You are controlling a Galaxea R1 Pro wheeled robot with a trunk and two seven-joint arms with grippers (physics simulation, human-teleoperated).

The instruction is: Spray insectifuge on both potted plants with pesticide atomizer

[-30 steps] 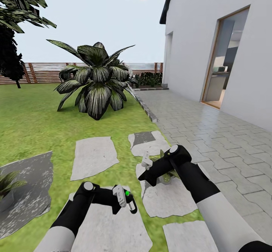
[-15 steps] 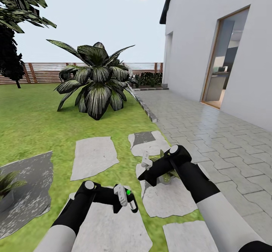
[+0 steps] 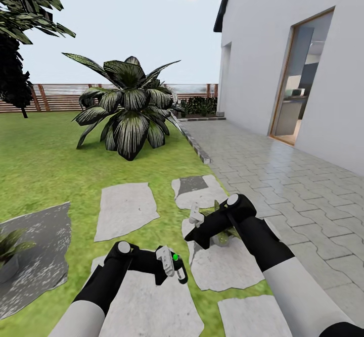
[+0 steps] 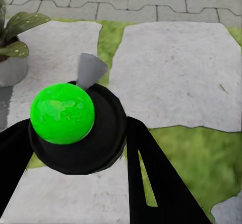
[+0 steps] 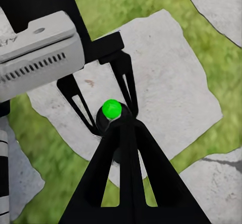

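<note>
The pesticide atomizer [image 3: 176, 267] is a dark body with a bright green spot, and my left gripper [image 3: 172, 270] is shut on it low over a pale stone slab [image 3: 146, 311]. In the left wrist view the atomizer [image 4: 103, 133] fills the space between both black fingers [image 4: 151, 178], its grey nozzle pointing away. My right gripper [image 3: 191, 236] hangs just beyond it, fingers together on nothing. In the right wrist view the right gripper [image 5: 121, 126] points at the held atomizer [image 5: 111, 109]. One potted plant [image 3: 11, 248] stands at far left. Another potted plant [image 3: 226, 234] is mostly hidden behind my right arm, and a potted plant [image 4: 14, 43] shows in the left wrist view.
A big dark palm-like plant [image 3: 129, 114] stands ahead on the lawn. Pale stone slabs [image 3: 124, 208] dot the grass. A paved patio [image 3: 283, 175] runs along the white house at right, with an open doorway [image 3: 298, 89]. A wooden fence [image 3: 50, 97] closes the back.
My left gripper, with the atomizer in it, has shifted slightly right and a little farther from me. The right arm has stayed put.
</note>
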